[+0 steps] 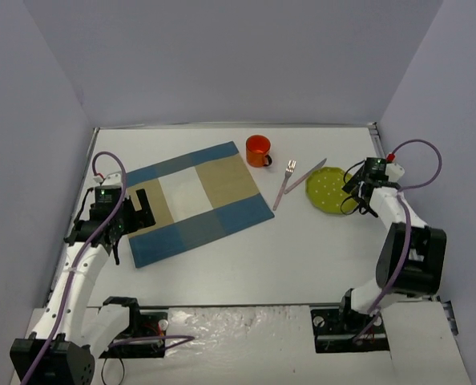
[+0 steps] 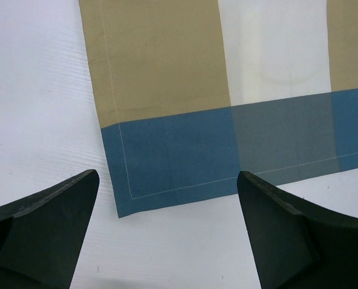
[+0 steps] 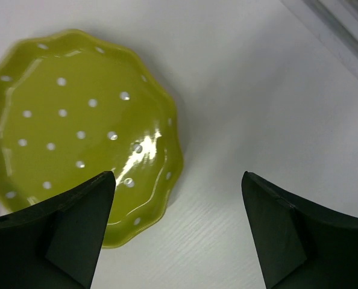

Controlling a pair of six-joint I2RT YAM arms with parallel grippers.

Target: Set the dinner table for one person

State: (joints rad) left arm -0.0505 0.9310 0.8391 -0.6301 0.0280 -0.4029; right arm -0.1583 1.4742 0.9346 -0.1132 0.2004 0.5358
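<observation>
the right hand (image 3: 178,177) is hovering spread wide, gripping nothing, low over the right rim of the green polka-dot plate (image 1: 328,191). in its wrist view one finger is overlapping the plate's scalloped lower edge while the other is sitting over bare surface at the lower right. the plate is lying flat at the right of the overhead view, well apart from the checked placemat (image 1: 198,200).

the left hand (image 2: 167,174) is also standing fully spread and empty, hanging over the left end of the placemat, with the mat's blue corner showing between its fingers.

between mat and plate, a fork (image 1: 284,186) and a knife (image 1: 306,174) are lying slantwise, and an orange mug (image 1: 258,150) is standing just beyond the mat's upper right corner. all of it is resting on the white worktop (image 1: 302,257), which is filling the frame from wall to wall.

the step in hand is looking like the plate pickup: nothing is sitting on the mat yet. the next move is probably calling for the right hand to straddle the thin rim, pinch it, and carry the plate leftward over the cutlery to the mat's pale centre. the glossy rim may be slipping, so a firm, square bite matters.
</observation>
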